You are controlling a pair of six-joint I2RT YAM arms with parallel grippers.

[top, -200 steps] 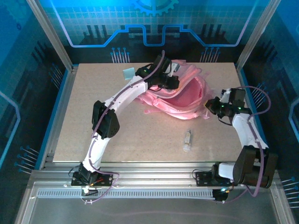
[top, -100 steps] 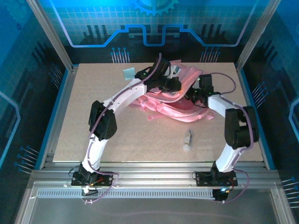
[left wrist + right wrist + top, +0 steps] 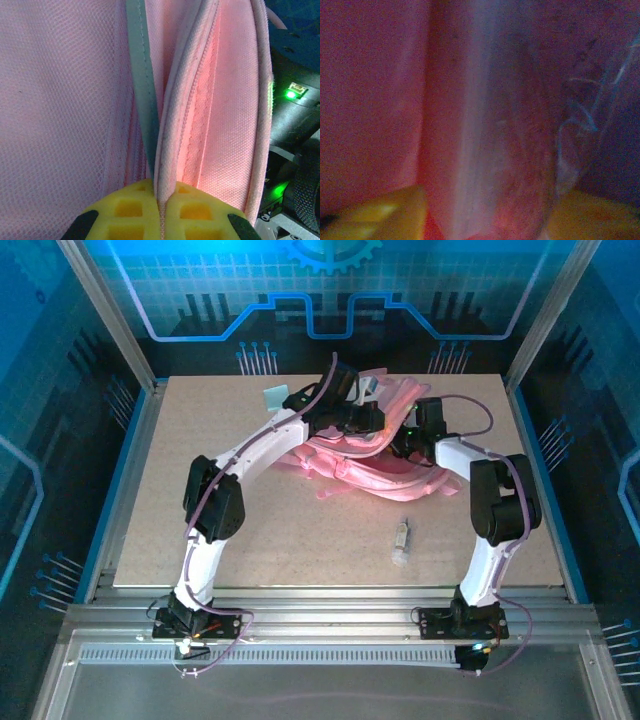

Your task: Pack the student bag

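The student bag (image 3: 388, 476), a soft pink backpack, lies at the back centre of the table with its mouth held open. My left gripper (image 3: 377, 421) is shut on the piped rim of that opening, and in the left wrist view its yellow fingers (image 3: 135, 207) pinch the pink edge (image 3: 170, 150) between them. My right gripper (image 3: 402, 445) reaches into the bag's mouth from the right. The right wrist view is blurred: the yellow fingers (image 3: 375, 215) stand wide apart before the bag's pink lining (image 3: 370, 100), with a pale hazy streak (image 3: 475, 150) between them.
A small clear tube (image 3: 401, 541) lies on the table in front of the bag. A pale teal square (image 3: 275, 397) rests at the back left. Metal frame posts and blue walls ring the table (image 3: 180, 520).
The right arm swung in from the bag's right side to its open mouth, and its jaws went from shut to wide apart. The left gripper kept its hold on the rim.
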